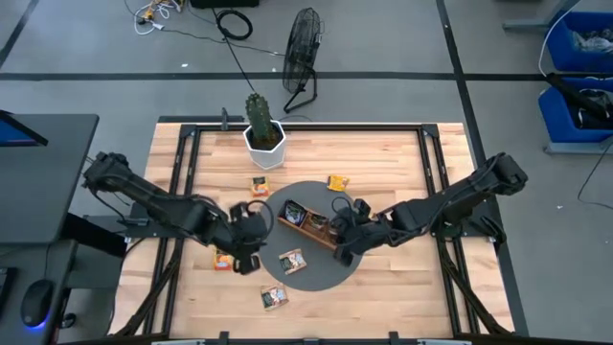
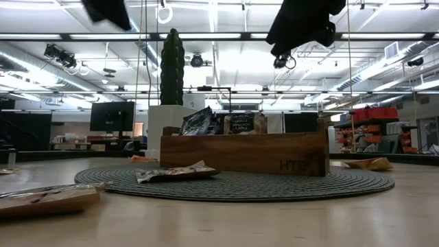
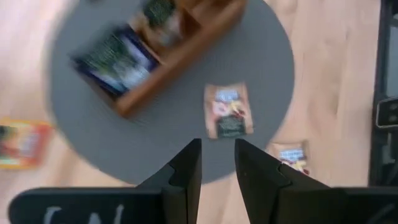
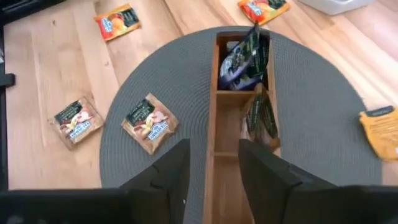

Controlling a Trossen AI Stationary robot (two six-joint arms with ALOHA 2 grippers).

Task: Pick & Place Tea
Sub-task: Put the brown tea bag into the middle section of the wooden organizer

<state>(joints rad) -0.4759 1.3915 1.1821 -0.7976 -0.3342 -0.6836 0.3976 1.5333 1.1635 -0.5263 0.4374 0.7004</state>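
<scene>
A round grey mat (image 1: 321, 273) lies on the wooden bench (image 1: 402, 163), tea packets (image 1: 292, 261) scattered about. Both the left gripper (image 3: 217, 163) and right gripper (image 4: 212, 163) hover empty, fingers apart. A fan (image 1: 304, 48) stands on the grey floor behind.

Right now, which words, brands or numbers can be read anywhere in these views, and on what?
"HTE": marked on the wooden tray front wall, low view; more letters may follow.
Dark packets in the tray: white print, too small to read.
Packet on the grey mat: label too blurred to read.
</scene>
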